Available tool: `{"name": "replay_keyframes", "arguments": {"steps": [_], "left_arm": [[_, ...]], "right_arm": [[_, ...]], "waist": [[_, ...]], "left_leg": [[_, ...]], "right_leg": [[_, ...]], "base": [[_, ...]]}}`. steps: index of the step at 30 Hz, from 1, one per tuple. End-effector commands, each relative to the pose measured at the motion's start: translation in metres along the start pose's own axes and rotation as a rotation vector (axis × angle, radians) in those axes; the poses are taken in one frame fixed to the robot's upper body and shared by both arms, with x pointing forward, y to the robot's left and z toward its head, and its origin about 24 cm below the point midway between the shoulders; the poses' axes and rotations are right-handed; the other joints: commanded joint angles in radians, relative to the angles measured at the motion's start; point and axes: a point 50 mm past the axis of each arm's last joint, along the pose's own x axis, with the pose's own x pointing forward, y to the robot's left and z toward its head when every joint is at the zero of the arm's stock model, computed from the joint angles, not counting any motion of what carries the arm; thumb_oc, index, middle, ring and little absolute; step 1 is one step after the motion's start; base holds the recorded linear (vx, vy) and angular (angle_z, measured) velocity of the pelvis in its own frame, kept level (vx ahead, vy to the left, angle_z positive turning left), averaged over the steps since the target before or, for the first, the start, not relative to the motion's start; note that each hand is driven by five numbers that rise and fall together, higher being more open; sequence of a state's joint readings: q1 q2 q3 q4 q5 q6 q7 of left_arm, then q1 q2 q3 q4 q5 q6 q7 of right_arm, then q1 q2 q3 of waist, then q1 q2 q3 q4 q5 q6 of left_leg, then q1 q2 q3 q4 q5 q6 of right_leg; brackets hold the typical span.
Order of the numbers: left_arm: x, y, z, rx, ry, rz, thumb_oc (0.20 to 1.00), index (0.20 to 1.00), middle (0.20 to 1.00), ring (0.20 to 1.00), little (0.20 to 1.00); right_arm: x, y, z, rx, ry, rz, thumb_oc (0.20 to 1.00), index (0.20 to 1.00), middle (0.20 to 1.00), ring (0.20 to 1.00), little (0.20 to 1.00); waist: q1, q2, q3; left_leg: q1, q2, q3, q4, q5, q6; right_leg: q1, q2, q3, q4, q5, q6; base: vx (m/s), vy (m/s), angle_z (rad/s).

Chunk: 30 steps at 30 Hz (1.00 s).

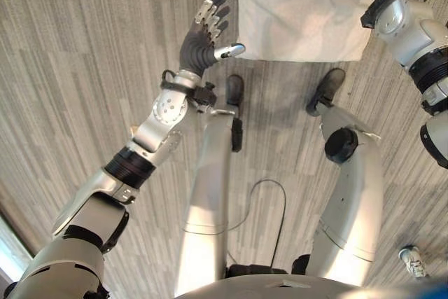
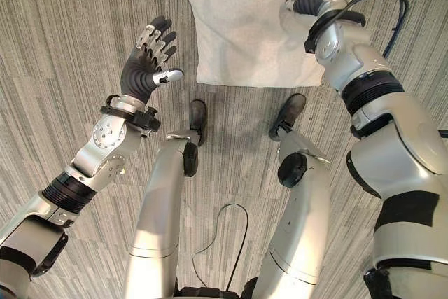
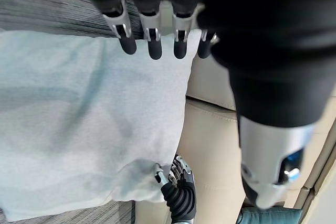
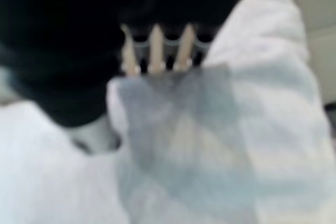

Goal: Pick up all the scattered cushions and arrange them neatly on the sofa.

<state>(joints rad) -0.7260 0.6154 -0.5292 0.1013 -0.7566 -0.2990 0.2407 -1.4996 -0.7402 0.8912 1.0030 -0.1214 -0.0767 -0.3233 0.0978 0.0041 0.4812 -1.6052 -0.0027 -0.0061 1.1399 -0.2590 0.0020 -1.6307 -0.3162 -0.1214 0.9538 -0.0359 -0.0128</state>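
One pale grey cushion (image 2: 245, 26) hangs pinched at its far right corner in my right hand (image 3: 178, 182); left hand (image 2: 148, 57) spread wide, empty (beige sofa (image 3: 210, 145) beyond).

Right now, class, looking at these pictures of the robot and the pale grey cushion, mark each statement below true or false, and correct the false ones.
1. The left hand is open, its fingers straight. True.
2. The left hand grips the pale grey fabric cushion. False: it hovers beside the cushion, holding nothing.
3. The right hand is shut on a corner of the cushion. True: its fingers pinch the fabric.
4. The floor is a bright red carpet. False: the striped grey carpet floor lies under the cushion.
5. A beige leather sofa shows past the cushion in the left wrist view. True.
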Motion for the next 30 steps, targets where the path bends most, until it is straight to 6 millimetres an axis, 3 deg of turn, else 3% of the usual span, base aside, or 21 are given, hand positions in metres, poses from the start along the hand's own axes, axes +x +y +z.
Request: {"name": "replay_keyframes", "arguments": {"steps": [1,9,13,16,19,22,23,30], "left_arm": [[-0.007,-0.004,0.016,-0.088,-0.119,0.02,1.0,1.0,1.0,1.0,1.0],[-0.011,0.012,0.006,-0.037,-0.091,0.113,1.0,1.0,1.0,1.0,1.0],[-0.003,0.027,0.004,0.183,-0.083,0.17,1.0,1.0,1.0,1.0,1.0],[0.015,0.034,0.005,0.421,-0.09,0.196,1.0,1.0,1.0,1.0,1.0],[0.042,0.037,0.013,0.713,-0.1,0.195,1.0,1.0,1.0,1.0,1.0],[0.054,0.036,0.018,0.819,-0.117,0.199,1.0,1.0,1.0,1.0,1.0],[0.058,0.036,0.017,0.863,-0.111,0.215,1.0,1.0,1.0,1.0,1.0],[0.06,0.055,0.007,0.778,-0.027,0.398,1.0,1.0,1.0,1.0,1.0]], "right_arm": [[-0.012,0.032,0.013,0.004,-0.103,0.141,0.2,0.2,0.2,0.2,0.2],[-0.015,0.007,0.018,0.055,-0.194,0.054,0.2,0.2,0.2,0.2,0.2],[-0.018,-0.004,0.026,0.091,-0.259,0.018,0.2,0.2,0.2,0.2,0.2],[-0.021,-0.013,0.036,0.118,-0.33,-0.01,0.2,0.2,0.2,0.2,0.2],[-0.025,-0.019,0.056,0.153,-0.43,-0.03,0.2,0.2,0.2,0.2,0.2],[-0.026,-0.021,0.068,0.167,-0.486,-0.037,0.2,0.2,0.2,0.2,0.2],[-0.029,-0.022,0.082,0.173,-0.546,-0.039,0.2,0.2,0.2,0.2,0.2],[-0.042,-0.025,0.111,0.196,-0.691,-0.028,0.2,0.2,0.2,0.2,0.2]], "waist": [[-0.021,0.064,0.033],[-0.036,0.035,-0.005],[-0.044,0.011,-0.029],[-0.058,-0.013,-0.04],[-0.082,-0.036,-0.053],[-0.089,-0.046,-0.05],[-0.096,-0.05,-0.051],[-0.109,-0.057,-0.038]], "left_leg": [[0.035,-0.048,-0.044,-0.137,0.061,-0.017],[0.035,-0.049,-0.035,-0.145,0.065,-0.016],[0.035,-0.051,-0.038,-0.151,0.064,-0.017],[0.035,-0.049,-0.041,-0.153,0.065,-0.018],[0.035,-0.044,-0.046,-0.154,0.067,-0.021],[0.035,-0.042,-0.046,-0.151,0.066,-0.022],[0.035,-0.038,-0.048,-0.152,0.065,-0.022],[0.035,-0.03,-0.045,-0.142,0.061,-0.021]], "right_leg": [[0.061,0.037,0.077,0.122,-0.173,0.064],[0.061,0.048,0.084,0.11,-0.158,0.069],[0.061,0.056,0.089,0.104,-0.15,0.074],[0.061,0.061,0.093,0.101,-0.145,0.079],[0.061,0.066,0.099,0.099,-0.142,0.086],[0.061,0.07,0.104,0.1,-0.138,0.088],[0.061,0.073,0.105,0.097,-0.137,0.09],[0.061,0.087,0.109,0.092,-0.129,0.095]], "base": [[0.0,0.0,0.0],[0.0,0.0,0.0],[0.0,0.0,0.0],[0.0,-0.016,-0.03],[0.01,-0.011,-0.06],[0.0,0.005,-0.03],[0.0,0.0,0.0],[0.0,0.021,-0.07]]}}
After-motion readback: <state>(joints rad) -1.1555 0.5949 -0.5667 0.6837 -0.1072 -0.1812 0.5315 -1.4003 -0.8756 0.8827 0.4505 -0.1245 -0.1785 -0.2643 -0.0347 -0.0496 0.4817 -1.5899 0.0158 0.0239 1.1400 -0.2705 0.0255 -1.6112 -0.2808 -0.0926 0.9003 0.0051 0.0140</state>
